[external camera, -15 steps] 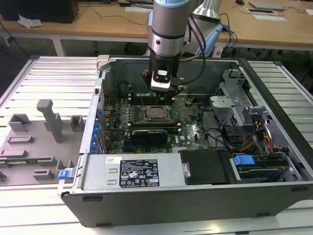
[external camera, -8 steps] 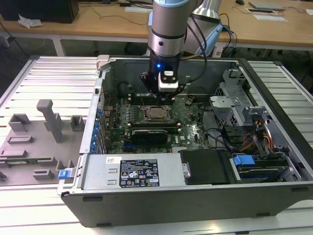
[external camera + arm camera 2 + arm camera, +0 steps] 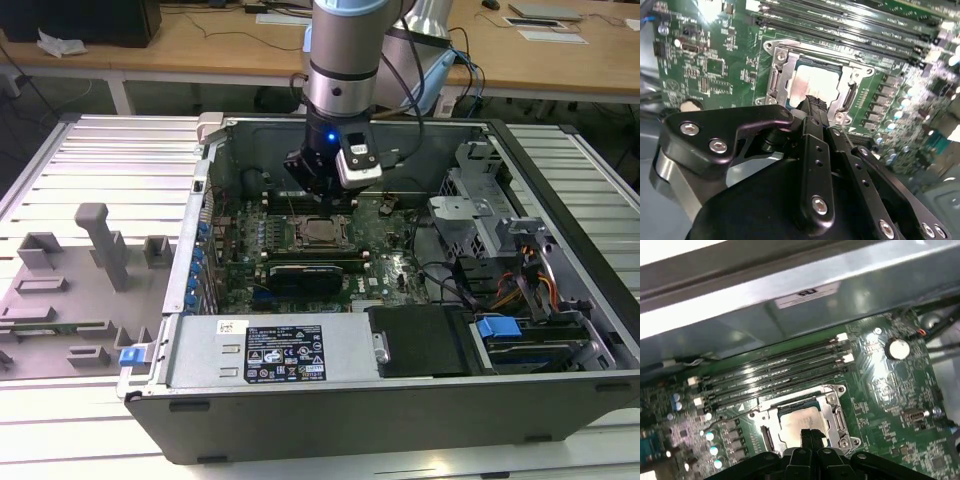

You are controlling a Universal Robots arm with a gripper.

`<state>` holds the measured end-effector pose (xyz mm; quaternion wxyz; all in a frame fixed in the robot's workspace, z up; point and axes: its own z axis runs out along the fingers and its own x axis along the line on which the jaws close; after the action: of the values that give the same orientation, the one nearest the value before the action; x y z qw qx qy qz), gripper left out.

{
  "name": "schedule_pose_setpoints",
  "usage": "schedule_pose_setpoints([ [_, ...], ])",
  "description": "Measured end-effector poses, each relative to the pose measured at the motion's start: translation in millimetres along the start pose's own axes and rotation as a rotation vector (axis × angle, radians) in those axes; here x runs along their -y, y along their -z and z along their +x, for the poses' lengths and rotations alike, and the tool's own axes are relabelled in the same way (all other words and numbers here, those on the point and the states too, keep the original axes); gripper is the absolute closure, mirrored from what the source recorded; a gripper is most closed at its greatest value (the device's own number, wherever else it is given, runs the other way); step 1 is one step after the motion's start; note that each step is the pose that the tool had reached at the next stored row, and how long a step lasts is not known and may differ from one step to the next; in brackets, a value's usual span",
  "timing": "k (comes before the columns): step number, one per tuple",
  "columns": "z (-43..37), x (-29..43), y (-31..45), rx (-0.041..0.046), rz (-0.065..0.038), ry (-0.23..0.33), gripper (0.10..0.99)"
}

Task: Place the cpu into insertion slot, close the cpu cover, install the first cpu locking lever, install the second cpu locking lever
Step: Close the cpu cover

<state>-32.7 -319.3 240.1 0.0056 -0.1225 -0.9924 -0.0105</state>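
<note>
A silver-grey robot arm [image 3: 342,50] reaches down into an open dark grey metal computer case [image 3: 350,410], which lies on a slatted silver metal worktop [image 3: 110,150]. Its black claw [image 3: 318,192] hangs low over the green circuit board [image 3: 390,255], right above the insertion slot [image 3: 306,233], a small square socket with a silvery rim.

In both wrist views the claw [image 3: 815,102] [image 3: 810,434] has its two fingers pressed together, and nothing is between them.

The cpu [image 3: 816,80] [image 3: 799,421], a small flat square chip with a pale silver-grey metal top, sits inside the insertion slot. The cpu cover [image 3: 810,55] [image 3: 836,416], a thin silvery metal frame with a large square window, appears to lie flat around the chip, so the top of the chip shows through the window. The tips of the claw are over the edge of the cpu that is nearest to the claw; if they touch it, I cannot tell.

Long narrow black memory slots [image 3: 775,375] run just beside the socket, on the side far from the claw. In the exterior view a black rectangular card [image 3: 305,272] is near the socket on its other side. Pale grey plastic blocks [image 3: 105,245] stand on the worktop at the exterior view's left, right beside the case
</note>
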Motion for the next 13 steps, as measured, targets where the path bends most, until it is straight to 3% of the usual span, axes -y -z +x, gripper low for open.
schedule_pose_setpoints([
  [7, -0.1, 0.0, -0.4, -0.0006, 0.002, 0.208, 0.98],
  [11, 1.0, 3.7, -0.8, 0.0052, 0.002, 0.224, 0.98],
  [13, 1.2, 4.7, -2.3, 0.0195, 0.0, 0.243, 0.98],
])
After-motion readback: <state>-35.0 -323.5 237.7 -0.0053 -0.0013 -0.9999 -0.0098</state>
